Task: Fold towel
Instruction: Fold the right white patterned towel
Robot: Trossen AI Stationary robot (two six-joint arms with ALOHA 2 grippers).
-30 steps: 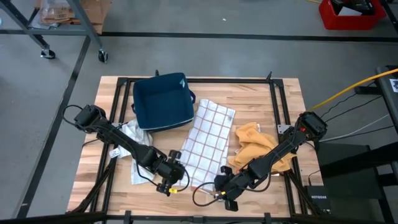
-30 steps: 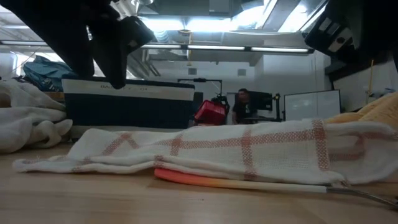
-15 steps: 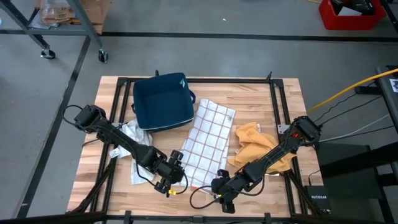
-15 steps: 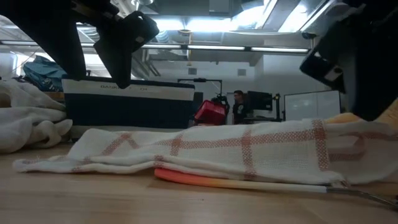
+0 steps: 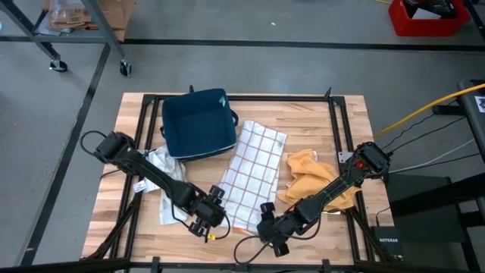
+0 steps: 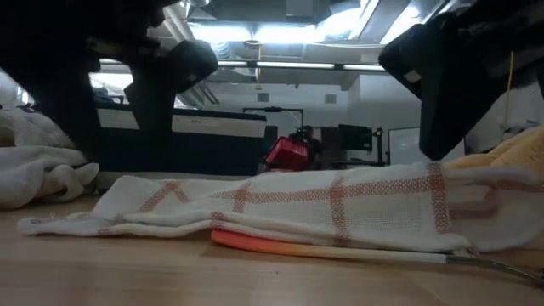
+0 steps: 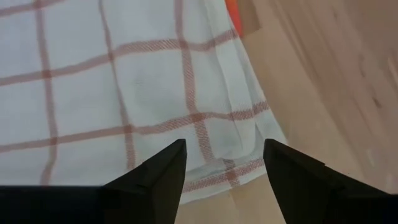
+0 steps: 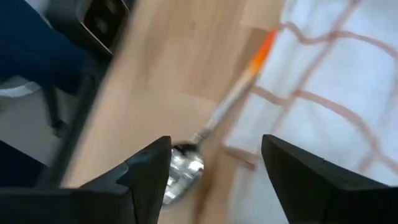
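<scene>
Towel [image 5: 250,173] lay lengthwise away from me; my left pincer [image 5: 207,220] and right pincer [image 5: 267,230] hovered open, empty, at its near corners.

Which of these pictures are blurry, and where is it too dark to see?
Right wrist view: motion-smeared, the spoon soft. Low view: both arms are black silhouettes against bright ceiling lights. Left wrist view: sharp on the checked towel. High view: evenly lit.

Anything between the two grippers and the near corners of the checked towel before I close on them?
Partly. The left gripper, jaws open, has a clear path to the checked towel. By the right gripper, an orange-handled spoon lies against the towel's edge, its handle partly under it.
</scene>
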